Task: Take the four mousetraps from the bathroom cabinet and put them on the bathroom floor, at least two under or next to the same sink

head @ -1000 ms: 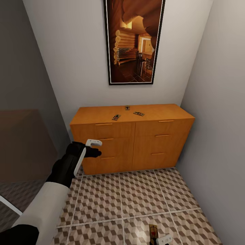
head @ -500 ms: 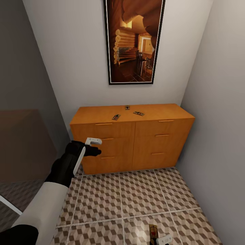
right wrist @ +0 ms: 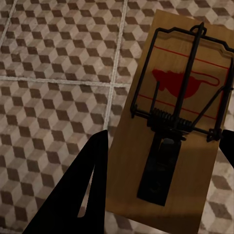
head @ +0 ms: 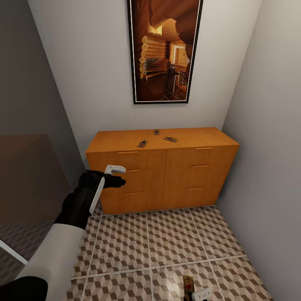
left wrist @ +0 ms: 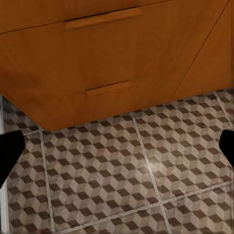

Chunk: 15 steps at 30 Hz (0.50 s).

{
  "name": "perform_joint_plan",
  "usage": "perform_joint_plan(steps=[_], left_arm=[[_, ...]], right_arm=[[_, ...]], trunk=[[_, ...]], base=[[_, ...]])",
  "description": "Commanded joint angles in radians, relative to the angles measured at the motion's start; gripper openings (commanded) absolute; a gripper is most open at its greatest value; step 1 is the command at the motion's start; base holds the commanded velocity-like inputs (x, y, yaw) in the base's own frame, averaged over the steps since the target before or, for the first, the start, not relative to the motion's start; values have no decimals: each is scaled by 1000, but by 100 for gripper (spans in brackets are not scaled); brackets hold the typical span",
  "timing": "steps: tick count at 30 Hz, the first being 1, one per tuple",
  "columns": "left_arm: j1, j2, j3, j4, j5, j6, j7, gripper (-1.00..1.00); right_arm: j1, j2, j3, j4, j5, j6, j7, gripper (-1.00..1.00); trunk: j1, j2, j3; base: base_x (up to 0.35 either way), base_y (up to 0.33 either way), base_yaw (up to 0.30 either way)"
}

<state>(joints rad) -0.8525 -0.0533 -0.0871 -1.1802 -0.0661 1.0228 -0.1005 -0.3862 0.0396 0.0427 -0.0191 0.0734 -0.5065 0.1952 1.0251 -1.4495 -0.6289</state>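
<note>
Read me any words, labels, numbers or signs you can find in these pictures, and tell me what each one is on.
No readable text anywhere.
The mousetrap in the right gripper has a red mouse picture and red lines, no letters.
The three mousetraps on the cabinet are too small to read.
The wall picture shows no words.

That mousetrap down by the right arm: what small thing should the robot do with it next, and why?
Probably lower the right end effector a little and let go. The mousetrap sits between its fingers over the bathroom floor, where it belongs. Three more mousetraps wait on the cabinet top, and the left end effector hangs open before its drawers.
</note>
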Motion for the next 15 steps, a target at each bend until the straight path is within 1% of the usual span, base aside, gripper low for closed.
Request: perform_joint_plan(steps=[1, 5, 12, 15], left_arm=[[-1, -2, 1, 6, -8, 4, -8, 100], [-2, -10, 4, 41, -8, 6, -8, 100], [-5, -18, 4, 74, -9, 6, -8, 100], [-27, -14, 5, 91, -11, 5, -7, 100]], right_arm=[[-1, 0, 3, 1, 3, -3, 0, -100], [-1, 0, 3, 1, 3, -3, 0, -100], [-1, 1, 3, 1, 3, -2, 0, -100], [-1, 2, 3, 1, 3, -2, 0, -100]], trunk=[[0, 0, -1], [0, 0, -1], [0, 0, -1], [0, 0, -1]], base=[[0, 0, 0], [0, 0, 0], [0, 0, 0], [0, 0, 0]])
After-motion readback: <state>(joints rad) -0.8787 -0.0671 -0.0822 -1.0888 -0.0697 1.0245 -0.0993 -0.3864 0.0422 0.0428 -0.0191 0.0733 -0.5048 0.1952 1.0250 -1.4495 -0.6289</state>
